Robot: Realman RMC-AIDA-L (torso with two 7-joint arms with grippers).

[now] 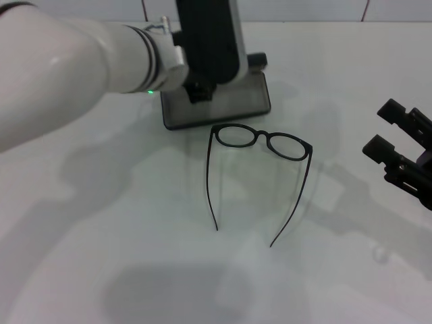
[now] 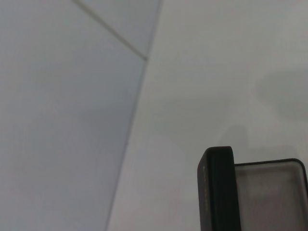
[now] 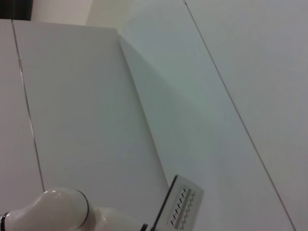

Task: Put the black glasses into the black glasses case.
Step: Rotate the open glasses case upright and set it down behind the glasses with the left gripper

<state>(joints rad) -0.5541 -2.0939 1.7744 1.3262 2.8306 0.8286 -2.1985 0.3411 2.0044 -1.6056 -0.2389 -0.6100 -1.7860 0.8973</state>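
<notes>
The black glasses [image 1: 260, 140] lie unfolded on the white table in the middle of the head view, lenses toward the case and temple arms pointing toward me. The black glasses case [image 1: 219, 101] stands open just behind them, its grey lining showing. My left arm reaches in from the left, and its gripper [image 1: 198, 89] holds the case's back edge, mostly hidden. The left wrist view shows the case's black edge [image 2: 219, 192] and grey lining [image 2: 270, 192]. My right gripper [image 1: 387, 131] is open and empty at the right edge, apart from the glasses.
The white table [image 1: 135, 256] spreads around the glasses. A tiled wall [image 1: 304, 8] runs behind the case. The right wrist view shows only white wall panels, a small vent [image 3: 183, 209] and part of my white arm.
</notes>
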